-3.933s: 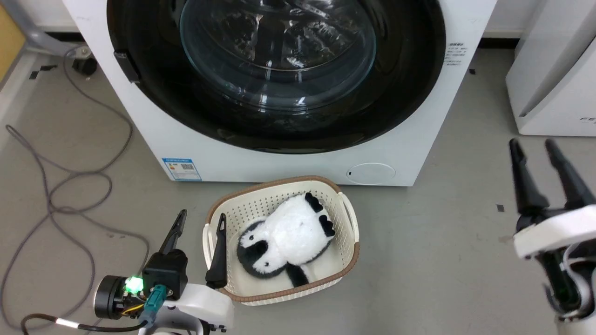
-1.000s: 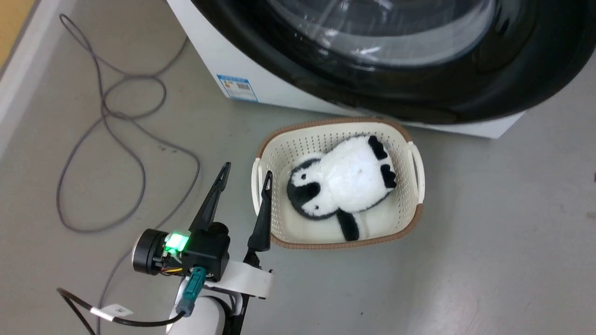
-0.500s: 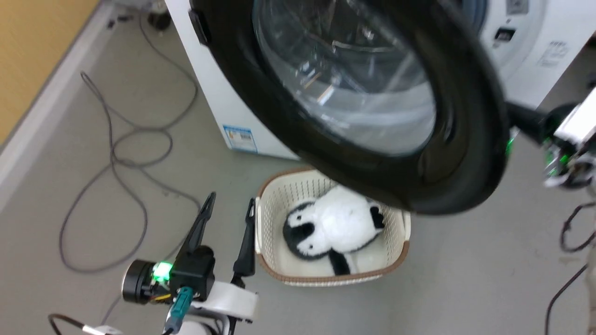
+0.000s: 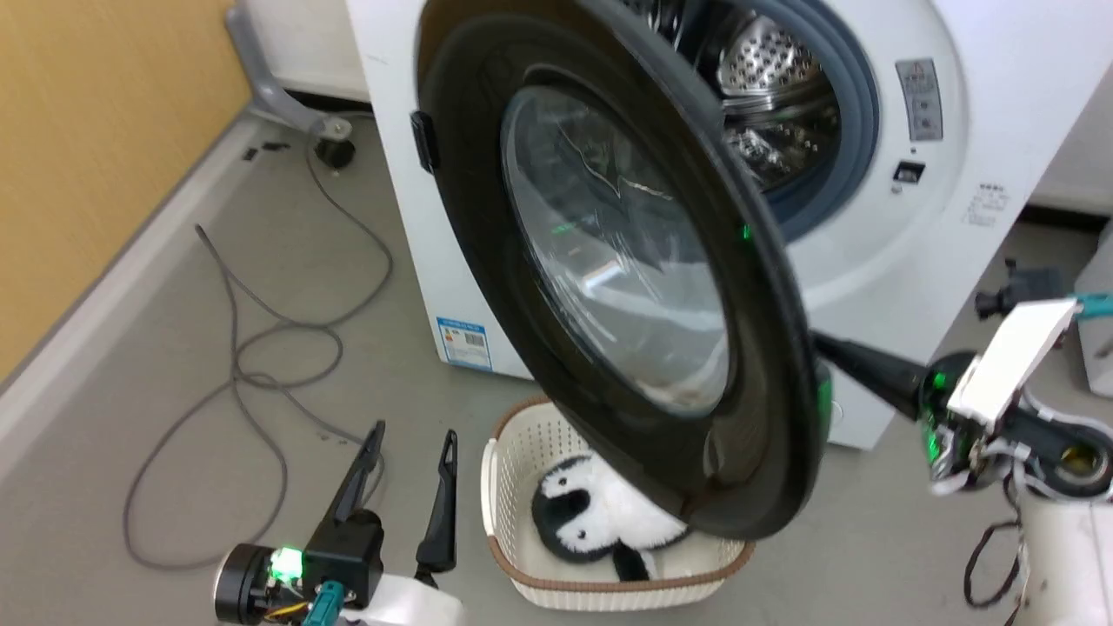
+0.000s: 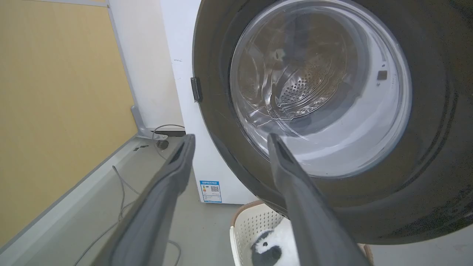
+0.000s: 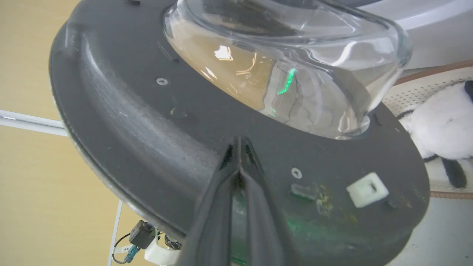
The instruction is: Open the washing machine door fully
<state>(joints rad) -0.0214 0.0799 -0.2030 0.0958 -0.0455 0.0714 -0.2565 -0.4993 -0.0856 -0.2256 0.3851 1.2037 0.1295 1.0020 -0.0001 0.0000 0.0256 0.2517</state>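
1. At the lower left of the head view, your left gripper (image 4: 410, 432) hovers low over the floor. Its jaws are wide apart and hold nothing. It sits just beside the laundry basket (image 4: 497, 487), apart from the door.
2. In the middle of the frame, the washing machine door (image 4: 609, 278) is off its latch. It stands swung out from the washing machine (image 4: 869, 252), hinged along its left edge. Its free edge hangs above the basket and the plush penguin (image 4: 569, 522) lying inside.
3. At the upper right, the steel drum (image 4: 765, 69) and the grey seal (image 4: 859, 130) show past the door's rim, so the unlatching looks done.
4. At the right, your right gripper (image 6: 239, 142) has its jaws pinched together on nothing. In its wrist view the tips rest against the door's dark inner face, just below the glass bowl (image 6: 295, 55).
5. You look to be roughly halfway. The door is angled out but not yet wide open. What is left is to push that inner face further toward the left of the frame until the swing ends, watching that the tips do not slide off.
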